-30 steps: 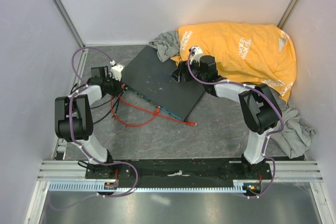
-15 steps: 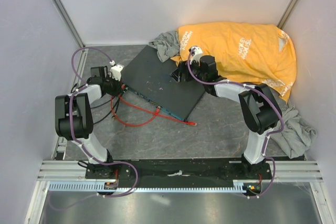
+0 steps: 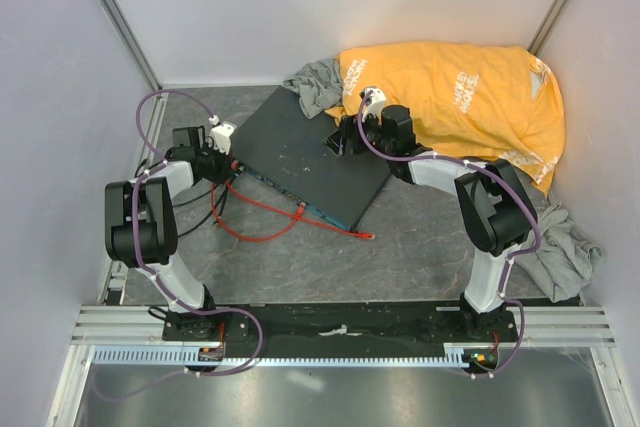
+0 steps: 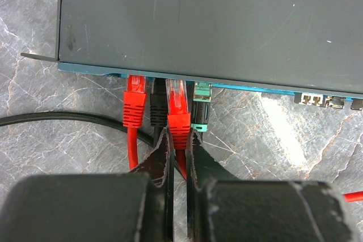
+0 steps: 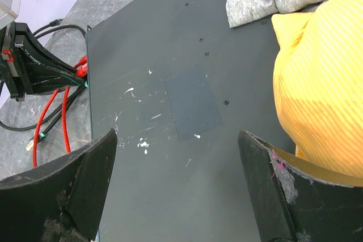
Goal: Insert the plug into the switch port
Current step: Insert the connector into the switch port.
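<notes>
Now the left gripper [image 4: 179, 135], clamped on the red plug [image 4: 177, 106], should push straight into the switch port [image 4: 173, 78]; it seems only partly seated.

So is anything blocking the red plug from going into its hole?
Nothing I can see. The left claw is shut on the plug, whose clear tip already sits at the blue-green front edge of the switch. A black plug and a green plug sit close on either side, not in front.
</notes>
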You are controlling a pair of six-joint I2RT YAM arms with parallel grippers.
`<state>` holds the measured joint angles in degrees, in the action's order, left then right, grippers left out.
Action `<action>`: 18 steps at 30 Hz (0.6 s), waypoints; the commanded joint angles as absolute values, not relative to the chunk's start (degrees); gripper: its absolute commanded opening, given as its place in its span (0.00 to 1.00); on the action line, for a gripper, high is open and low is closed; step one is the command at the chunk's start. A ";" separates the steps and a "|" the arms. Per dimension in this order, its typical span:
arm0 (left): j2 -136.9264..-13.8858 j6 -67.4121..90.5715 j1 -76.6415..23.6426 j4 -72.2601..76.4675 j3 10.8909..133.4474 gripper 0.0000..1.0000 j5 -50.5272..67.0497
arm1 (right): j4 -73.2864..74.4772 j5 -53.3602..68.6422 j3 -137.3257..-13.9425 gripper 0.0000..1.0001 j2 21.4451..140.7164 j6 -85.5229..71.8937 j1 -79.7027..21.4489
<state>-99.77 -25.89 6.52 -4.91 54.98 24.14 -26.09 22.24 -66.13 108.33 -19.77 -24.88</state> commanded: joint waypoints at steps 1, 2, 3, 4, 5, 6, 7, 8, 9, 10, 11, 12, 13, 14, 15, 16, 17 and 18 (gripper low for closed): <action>-99.41 -30.41 7.29 -2.81 54.41 0.02 20.57 | -29.35 23.38 -66.27 0.95 108.02 -20.13 -24.61; -99.40 -30.41 7.29 -2.81 54.23 0.01 20.48 | -29.36 23.47 -66.27 0.95 107.93 -20.13 -24.61; -99.14 -30.41 7.29 -2.64 54.05 0.02 20.39 | -29.44 23.47 -66.18 0.95 108.02 -20.21 -24.52; -98.97 -30.41 7.38 -2.46 53.79 0.02 20.13 | -29.53 23.55 -66.18 0.95 107.93 -20.21 -24.61; -98.70 -30.50 7.38 -1.76 53.18 0.02 19.60 | -29.62 23.55 -66.18 0.95 107.93 -20.30 -24.52; -98.27 -30.59 7.30 -1.50 52.83 0.02 19.34 | -29.62 23.55 -66.18 0.95 107.93 -20.39 -24.61; -98.09 -30.59 7.38 -1.32 52.65 0.02 19.07 | -29.62 23.64 -66.09 0.95 107.84 -20.39 -24.52; -97.91 -30.67 7.38 -1.23 52.39 0.02 19.07 | -29.71 23.64 -66.09 0.95 107.84 -20.39 -24.52; -97.74 -30.59 7.38 -1.23 52.38 0.02 19.25 | -29.71 23.64 -66.18 0.95 107.84 -20.39 -24.52; -97.65 -30.59 7.38 -1.23 52.30 0.02 19.42 | -29.79 23.64 -66.09 0.94 107.84 -20.48 -24.52; -97.65 -30.59 7.38 -1.32 52.21 0.02 19.34 | -29.79 23.73 -66.01 0.95 107.75 -20.57 -24.52; -97.65 -30.59 7.38 -1.14 52.12 0.02 19.16 | -29.88 23.73 -65.92 0.95 107.67 -20.57 -24.43; -97.47 -30.59 7.38 -1.06 52.12 0.01 19.07 | -29.88 23.64 -65.92 0.95 107.58 -20.65 -24.43; -97.38 -30.41 7.47 -0.79 51.68 0.02 18.99 | -29.88 23.64 -65.92 0.95 107.58 -20.57 -24.52; -97.21 -30.32 7.47 -0.53 51.42 0.02 18.81 | -29.88 23.64 -65.83 0.95 107.58 -20.65 -24.43; -96.95 -30.41 7.47 -0.27 51.16 0.02 18.90 | -29.88 23.64 -65.92 0.95 107.58 -20.57 -24.52; -96.68 -30.50 7.47 -0.26 50.98 0.01 18.98 | -29.88 23.73 -65.92 0.95 107.58 -20.57 -24.52; -96.51 -30.41 7.47 -0.35 50.89 0.02 18.98 | -29.97 23.73 -65.92 0.95 107.58 -20.57 -24.52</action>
